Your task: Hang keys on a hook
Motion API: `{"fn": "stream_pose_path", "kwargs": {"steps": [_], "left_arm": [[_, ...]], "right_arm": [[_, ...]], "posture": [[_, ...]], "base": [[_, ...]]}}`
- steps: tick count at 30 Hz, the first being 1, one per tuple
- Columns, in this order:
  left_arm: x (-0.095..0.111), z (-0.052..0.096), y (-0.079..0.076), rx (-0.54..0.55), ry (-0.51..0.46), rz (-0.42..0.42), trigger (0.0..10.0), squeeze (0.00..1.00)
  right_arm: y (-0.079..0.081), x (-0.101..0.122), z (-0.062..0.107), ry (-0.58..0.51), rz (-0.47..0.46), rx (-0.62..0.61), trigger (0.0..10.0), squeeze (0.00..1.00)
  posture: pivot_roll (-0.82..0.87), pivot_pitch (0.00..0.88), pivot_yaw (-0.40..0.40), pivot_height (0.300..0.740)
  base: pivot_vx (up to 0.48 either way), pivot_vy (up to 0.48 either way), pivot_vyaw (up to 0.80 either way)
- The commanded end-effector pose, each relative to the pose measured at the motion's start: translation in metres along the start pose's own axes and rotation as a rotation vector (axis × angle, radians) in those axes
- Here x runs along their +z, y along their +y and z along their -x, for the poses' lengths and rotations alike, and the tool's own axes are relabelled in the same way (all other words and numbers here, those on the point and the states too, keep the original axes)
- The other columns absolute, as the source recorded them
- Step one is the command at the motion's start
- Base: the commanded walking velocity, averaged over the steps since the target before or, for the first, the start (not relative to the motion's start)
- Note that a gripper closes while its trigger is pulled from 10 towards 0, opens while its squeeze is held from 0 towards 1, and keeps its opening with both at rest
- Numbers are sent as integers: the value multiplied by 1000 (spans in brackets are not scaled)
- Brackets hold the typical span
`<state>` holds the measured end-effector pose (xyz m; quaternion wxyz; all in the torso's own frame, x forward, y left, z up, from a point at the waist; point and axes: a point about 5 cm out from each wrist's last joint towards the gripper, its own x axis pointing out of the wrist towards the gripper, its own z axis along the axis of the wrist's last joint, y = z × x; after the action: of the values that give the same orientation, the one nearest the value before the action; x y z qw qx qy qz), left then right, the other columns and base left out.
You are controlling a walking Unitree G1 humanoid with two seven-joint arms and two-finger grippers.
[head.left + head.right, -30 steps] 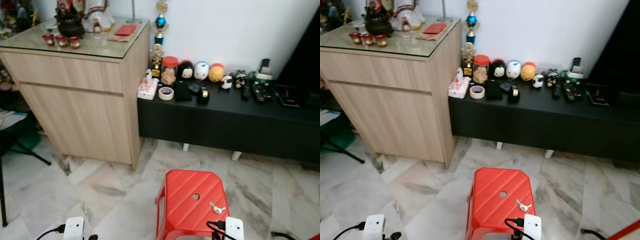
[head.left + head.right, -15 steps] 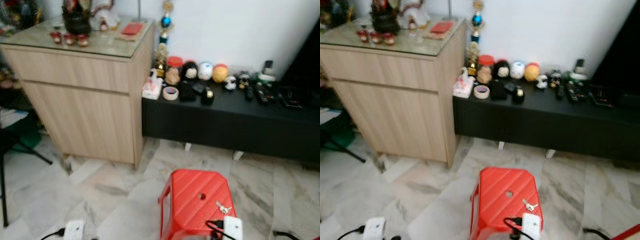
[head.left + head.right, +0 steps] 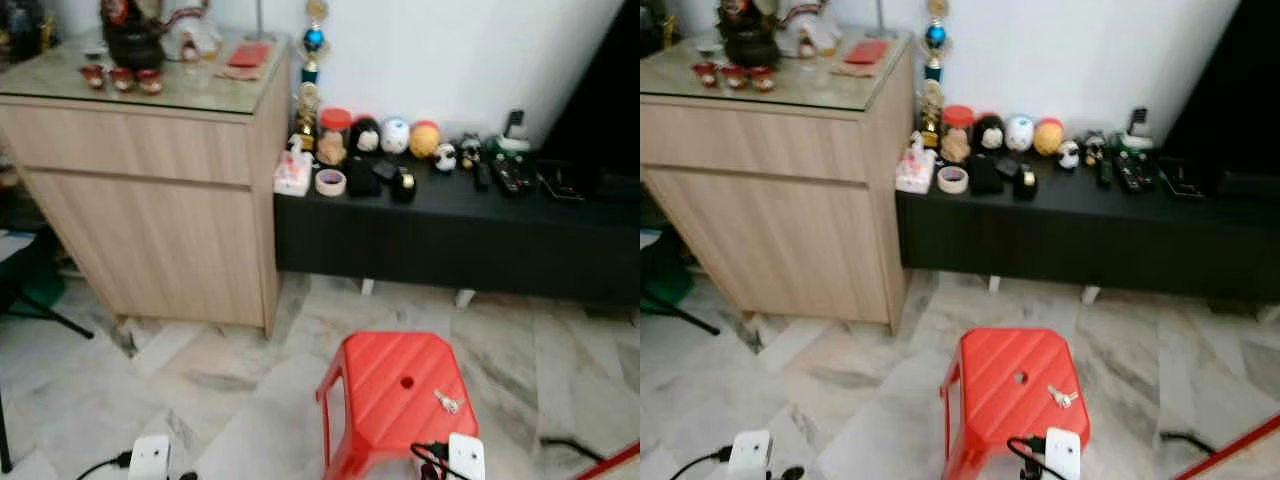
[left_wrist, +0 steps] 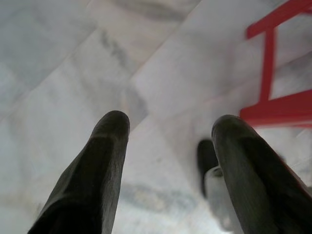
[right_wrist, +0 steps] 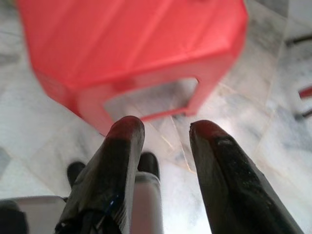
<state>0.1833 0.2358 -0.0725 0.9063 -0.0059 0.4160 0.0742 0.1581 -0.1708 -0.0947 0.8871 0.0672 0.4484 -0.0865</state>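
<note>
Both grippers hanging low, fingers parted and holding nothing: left gripper (image 4: 168, 131) over marble floor (image 3: 200, 380), right gripper (image 5: 165, 131) just before red stool (image 3: 395, 395). Keys (image 3: 446, 402) lying on stool top, near its right edge.

A red plastic stool (image 3: 390, 390) stands on the marble floor (image 3: 200, 380) with keys (image 3: 446, 402) lying near its front right corner. Behind it, a low black cabinet (image 3: 450, 235) holds jars and figurines.
</note>
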Motion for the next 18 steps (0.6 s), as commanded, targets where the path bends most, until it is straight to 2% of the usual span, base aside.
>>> {"fn": "stream_pose_path", "kwargs": {"steps": [1,8,18], "left_arm": [[-9,2,-2,2,25,-21,10000,0],[-8,1,-4,0,20,-21,10000,0],[-7,1,-4,4,16,-16,10000,0]], "right_arm": [[2,4,-1,-17,-5,3,10000,0],[2,4,-1,-16,-4,4,10000,0],[2,4,-1,-20,-5,2,10000,0]], "posture": [[3,0,-43,740],[4,0,-43,740],[3,0,-43,740]], "base": [[0,-405,0],[0,-447,0],[0,0,0]]}}
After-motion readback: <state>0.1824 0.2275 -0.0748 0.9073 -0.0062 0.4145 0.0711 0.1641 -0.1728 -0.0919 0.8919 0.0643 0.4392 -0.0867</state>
